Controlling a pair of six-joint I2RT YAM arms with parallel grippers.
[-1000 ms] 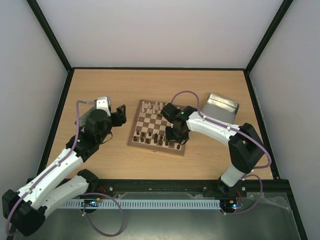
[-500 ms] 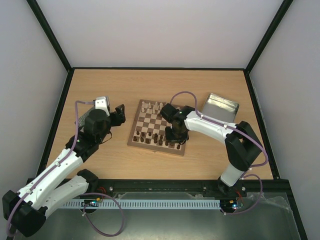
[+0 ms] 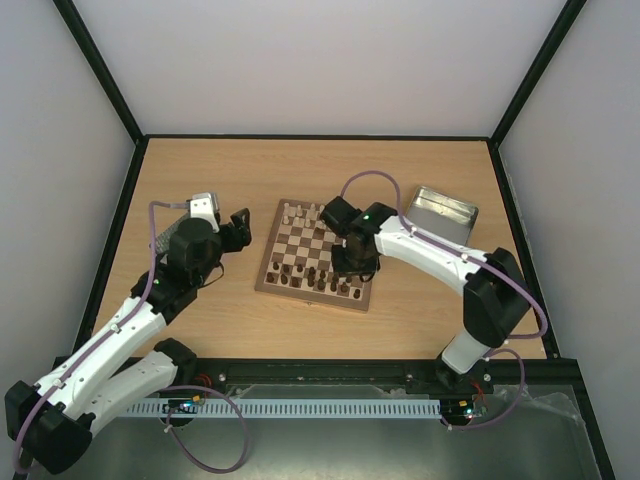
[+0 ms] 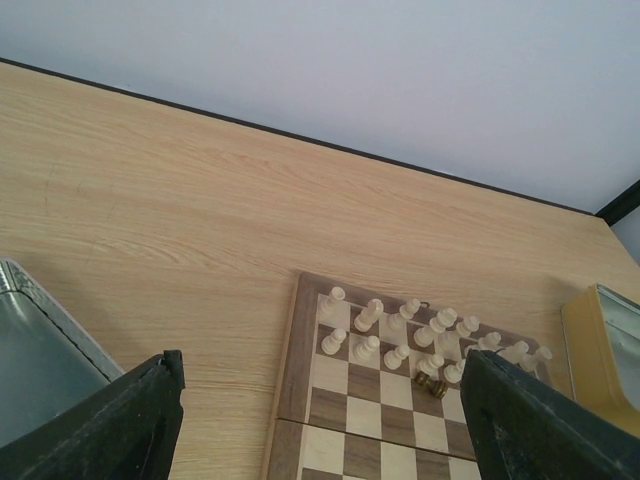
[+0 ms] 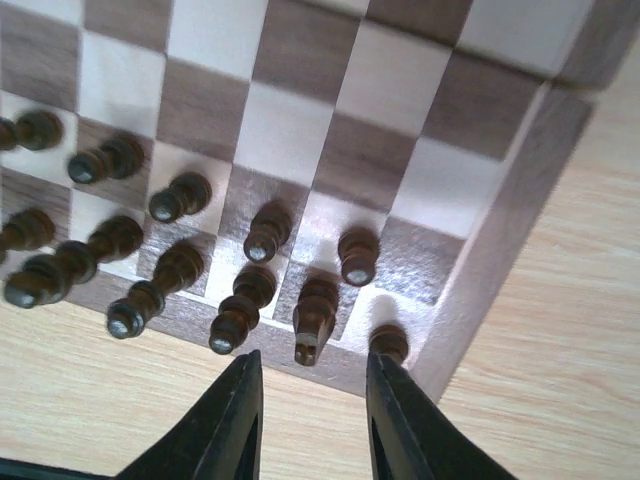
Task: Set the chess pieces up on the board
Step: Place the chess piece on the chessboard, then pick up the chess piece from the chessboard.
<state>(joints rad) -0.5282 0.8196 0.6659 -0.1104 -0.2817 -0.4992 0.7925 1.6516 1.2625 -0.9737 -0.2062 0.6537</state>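
The board (image 3: pixel 300 248) lies mid-table. Cream chess pieces (image 3: pixel 304 213) line its far rows, and the left wrist view shows them too (image 4: pixel 400 330). Dark chess pieces (image 3: pixel 312 275) stand on its near rows. My right gripper (image 3: pixel 350 264) hovers over the board's near right corner. In the right wrist view it (image 5: pixel 311 358) is open and empty, just off a dark knight (image 5: pixel 315 318) standing on the edge row; another dark piece (image 5: pixel 388 341) is partly hidden by one finger. My left gripper (image 3: pixel 240 228) is open and empty, left of the board (image 4: pixel 290 400).
A silver metal tin (image 3: pixel 445 213) sits right of the board. The left wrist view shows another tin's edge (image 4: pixel 40 350) at lower left and a small dark piece (image 4: pixel 430 381) lying on its side among the cream ones. Black frame rails border the table.
My right jaws have parted, leaving the dark knight standing on the near row, and the wrist has shifted slightly away from the near edge. The left arm has not moved.
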